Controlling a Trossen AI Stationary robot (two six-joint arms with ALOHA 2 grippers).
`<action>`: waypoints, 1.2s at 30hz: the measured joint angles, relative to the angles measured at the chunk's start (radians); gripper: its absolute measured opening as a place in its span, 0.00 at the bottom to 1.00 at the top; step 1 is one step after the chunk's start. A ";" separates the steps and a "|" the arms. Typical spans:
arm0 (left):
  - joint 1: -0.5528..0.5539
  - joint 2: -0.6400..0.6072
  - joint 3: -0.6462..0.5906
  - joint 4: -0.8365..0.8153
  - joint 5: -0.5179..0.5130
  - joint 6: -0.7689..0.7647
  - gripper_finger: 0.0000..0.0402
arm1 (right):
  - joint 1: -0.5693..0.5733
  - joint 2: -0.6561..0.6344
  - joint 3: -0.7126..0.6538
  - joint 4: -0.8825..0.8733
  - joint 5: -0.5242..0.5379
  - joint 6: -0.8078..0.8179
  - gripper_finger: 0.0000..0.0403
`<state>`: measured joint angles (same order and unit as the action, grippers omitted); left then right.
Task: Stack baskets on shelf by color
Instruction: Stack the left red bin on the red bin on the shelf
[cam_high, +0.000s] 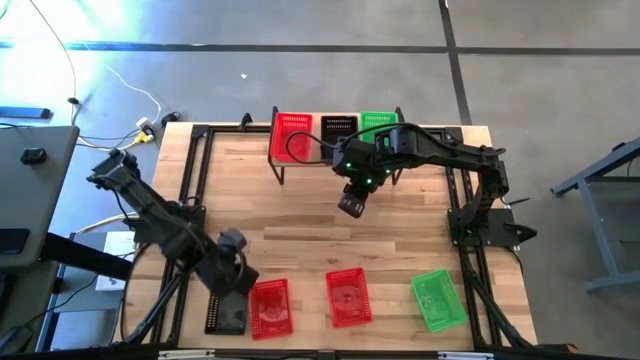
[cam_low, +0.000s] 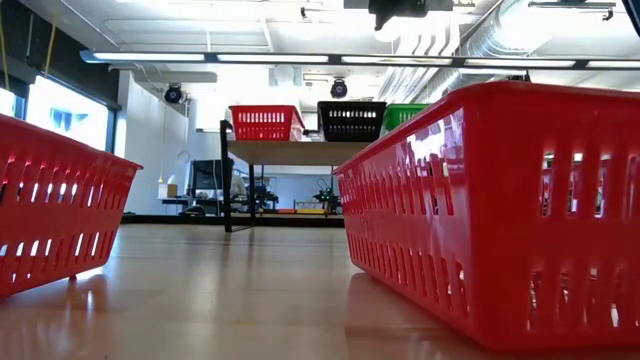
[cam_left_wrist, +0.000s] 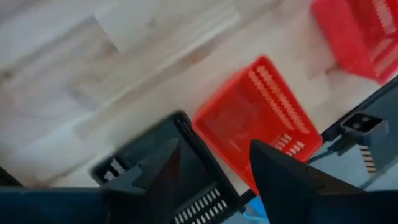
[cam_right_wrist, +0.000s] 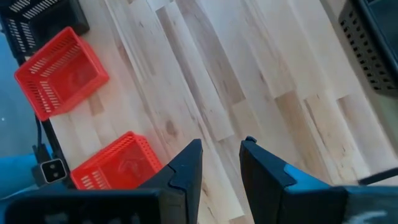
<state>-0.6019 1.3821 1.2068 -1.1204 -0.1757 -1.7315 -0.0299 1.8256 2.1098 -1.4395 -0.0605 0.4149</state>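
Three baskets (cam_high: 338, 127) sit on the shelf (cam_high: 300, 150) at 12 o'clock; four remain at 6 o'clock; left claw (cam_left_wrist: 208, 163) open, empty, over the black basket (cam_left_wrist: 158, 165); right claw (cam_right_wrist: 221, 155) narrowly open, empty.

Bright ceiling strips, floor glare, left wrist blurred.

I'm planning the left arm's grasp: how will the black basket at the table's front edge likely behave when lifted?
The black basket looks like thin perforated plastic, so probably light, with walls that may flex under a pinch. It looks empty, so it should not tip from shifting contents. The left gripper is open above its rim; a one-wall grip might let it tilt.
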 joint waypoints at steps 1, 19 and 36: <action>-0.012 0.017 0.000 0.014 0.000 -0.014 0.45 | 0.000 0.000 0.000 0.000 0.000 -0.008 0.23; -0.121 0.260 0.000 0.502 -0.039 0.386 0.45 | -0.003 0.000 0.000 0.000 0.010 -0.031 0.23; -0.150 0.383 0.001 0.604 -0.011 0.584 0.45 | -0.003 0.000 0.000 0.004 0.032 -0.031 0.23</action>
<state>-0.7519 1.7655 1.2076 -0.5166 -0.1870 -1.1477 -0.0330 1.8259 2.1094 -1.4354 -0.0288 0.3837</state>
